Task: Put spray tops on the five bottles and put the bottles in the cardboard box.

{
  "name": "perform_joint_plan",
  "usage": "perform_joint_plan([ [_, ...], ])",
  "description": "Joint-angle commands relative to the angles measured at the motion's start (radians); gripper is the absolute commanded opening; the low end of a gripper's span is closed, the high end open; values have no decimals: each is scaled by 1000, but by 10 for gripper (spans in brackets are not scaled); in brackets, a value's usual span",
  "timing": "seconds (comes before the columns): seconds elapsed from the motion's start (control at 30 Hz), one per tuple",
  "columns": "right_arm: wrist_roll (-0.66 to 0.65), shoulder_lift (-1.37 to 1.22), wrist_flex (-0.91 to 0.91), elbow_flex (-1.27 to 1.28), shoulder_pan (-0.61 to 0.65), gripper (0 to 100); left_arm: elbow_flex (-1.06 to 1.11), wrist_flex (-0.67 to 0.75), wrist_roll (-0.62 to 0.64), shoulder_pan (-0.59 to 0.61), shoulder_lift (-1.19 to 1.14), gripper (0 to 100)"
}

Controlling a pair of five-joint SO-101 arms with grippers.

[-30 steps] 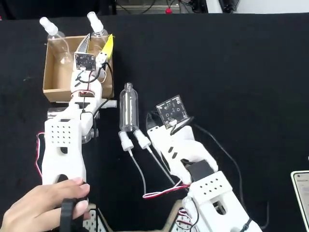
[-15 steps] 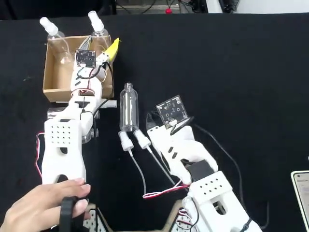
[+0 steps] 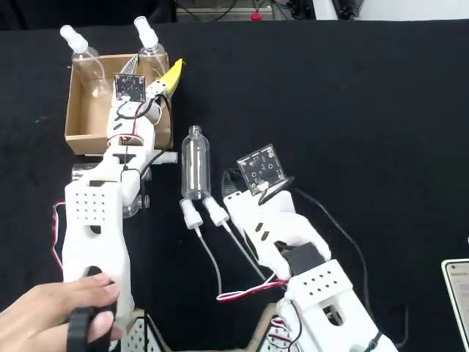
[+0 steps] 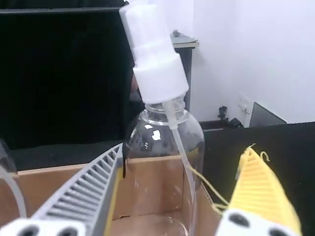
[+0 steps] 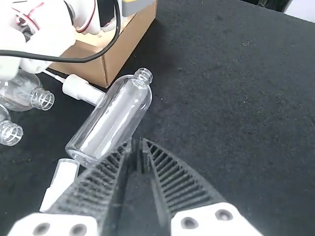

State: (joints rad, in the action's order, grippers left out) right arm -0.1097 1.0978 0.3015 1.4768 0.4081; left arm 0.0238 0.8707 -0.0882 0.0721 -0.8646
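The cardboard box [image 3: 82, 136] stands at the back left. Two capped bottles stand along its far wall, one at the left [image 3: 80, 51] and one at the right [image 3: 149, 40]. My left gripper [image 3: 150, 71] hangs over the box, open. In the left wrist view that right-hand bottle [image 4: 165, 142] stands upright between the grey finger [image 4: 83, 191] and the yellow finger [image 4: 256, 191], touching neither. An uncapped bottle [image 3: 195, 163] lies mid-table, with two loose spray tops [image 3: 192, 215] at its base. My right gripper [image 5: 137, 145] is shut and empty just to the right of that bottle [image 5: 110, 118].
Another spray top [image 5: 81, 88] lies beside the box's front corner. Two more uncapped bottles [image 5: 24, 96] lie under the left arm. A person's hand [image 3: 51, 315] rests at the left arm's base. A flat device [image 3: 458, 290] sits at the right edge.
My left gripper's yellow finger has swung outward, opening away from the bottle in the box. The person's hand has slid lower. The right arm has kept still.
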Motion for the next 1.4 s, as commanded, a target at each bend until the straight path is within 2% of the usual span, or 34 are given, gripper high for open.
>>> perform_joint_plan([
  [0.0,-9,28,-25,-16,11,15,62,-6,-5,15,144,352],
  [0.6,-9,28,-25,-16,11,15,159,0,-5,51,238,352],
  [0.93,-9,28,-25,-16,9,15,426,-8,-5,59,511,352],
  [1.17,-9,22,-57,-8,5,15,727,-11,-5,48,769,352],
  [1.27,-9,22,-55,-8,5,15,822,-117,-6,74,902,352],
  [1.37,-9,22,-55,-8,5,15,875,-345,-5,131,1074,352],
])
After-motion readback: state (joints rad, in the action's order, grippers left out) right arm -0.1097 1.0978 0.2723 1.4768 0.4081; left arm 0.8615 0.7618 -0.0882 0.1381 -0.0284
